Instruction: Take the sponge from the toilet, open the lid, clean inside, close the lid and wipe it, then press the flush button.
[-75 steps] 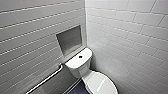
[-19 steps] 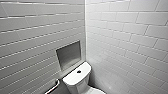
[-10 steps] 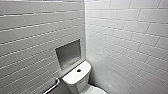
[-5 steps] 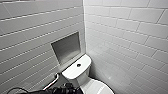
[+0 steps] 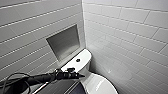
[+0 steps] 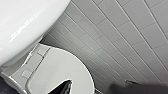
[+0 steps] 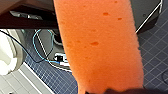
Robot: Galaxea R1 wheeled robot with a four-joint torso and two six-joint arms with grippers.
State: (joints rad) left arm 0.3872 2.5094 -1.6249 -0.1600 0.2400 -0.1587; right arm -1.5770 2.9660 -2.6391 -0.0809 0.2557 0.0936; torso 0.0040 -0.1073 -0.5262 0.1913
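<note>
The white toilet stands in the corner, with the dark flush button in the middle of its tank top. Its lid lies shut over the bowl. My left gripper reaches in from the left, open, just above the lid's tank end and in front of the tank. The left wrist view looks along the tank and the lid, with a dark fingertip over the lid. The orange sponge looms large in the right wrist view, and my right gripper is shut on it.
Grey tiled walls meet behind the toilet, close on both sides. A recessed niche sits in the left wall above the tank. Under the sponge are dark blue floor tiles and the robot's base with a blue cable.
The head camera has come closer to the toilet. My left arm has come into view from the lower left and stretched out toward the toilet, gripper open.
</note>
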